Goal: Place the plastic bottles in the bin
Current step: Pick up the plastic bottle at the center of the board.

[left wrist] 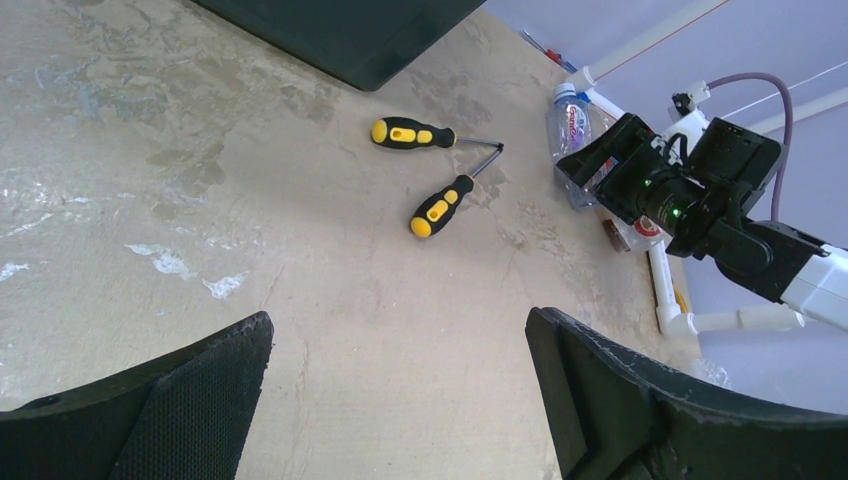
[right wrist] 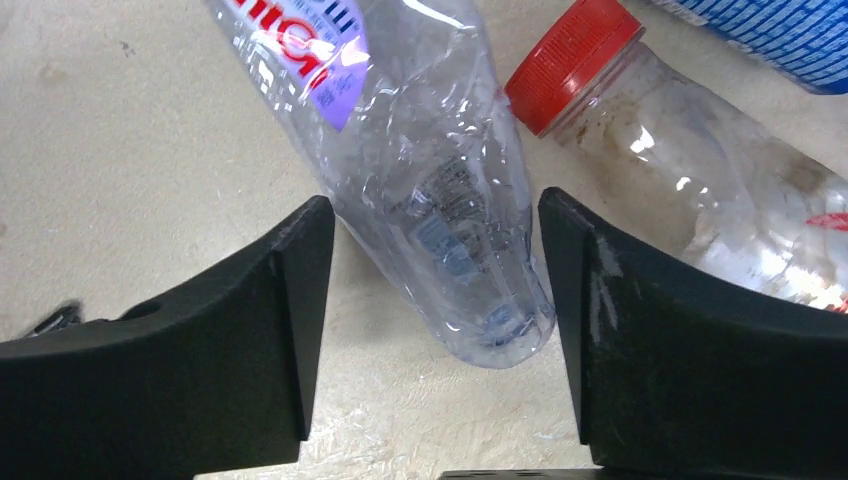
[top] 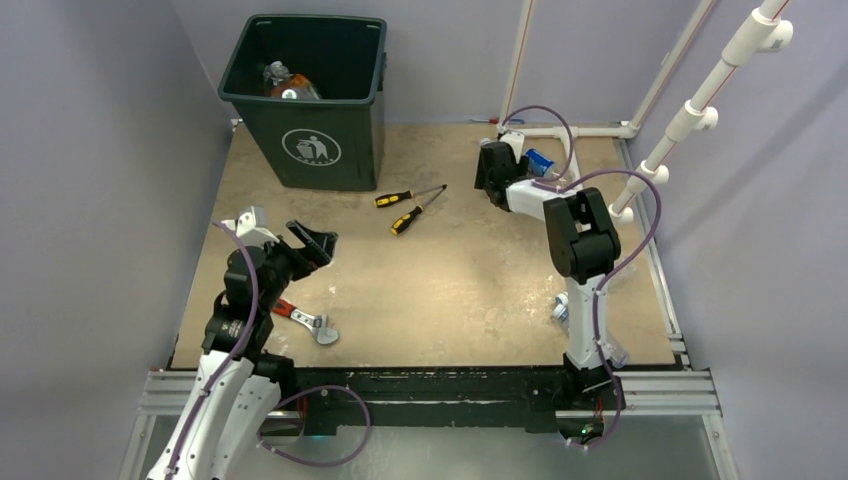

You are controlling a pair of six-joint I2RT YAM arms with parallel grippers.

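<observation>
The dark green bin (top: 305,100) stands at the back left with bottles (top: 285,85) inside; its base shows in the left wrist view (left wrist: 340,30). My right gripper (top: 495,165) is low at the back right. Its jaws (right wrist: 432,215) are open on either side of a clear bottle with a pink-purple label (right wrist: 440,200) that lies on the table, with a gap at the left finger. A red-capped bottle (right wrist: 700,190) and a blue-labelled bottle (right wrist: 770,30) lie beside it. Another bottle (top: 560,310) lies by the right arm's base. My left gripper (top: 315,245) (left wrist: 398,320) is open and empty above the table.
Two yellow-and-black screwdrivers (top: 410,197) (top: 405,220) lie mid-table; they also show in the left wrist view (left wrist: 410,133) (left wrist: 440,205). A red-handled wrench (top: 305,320) lies near the left arm. White pipes (top: 560,130) run along the back right corner.
</observation>
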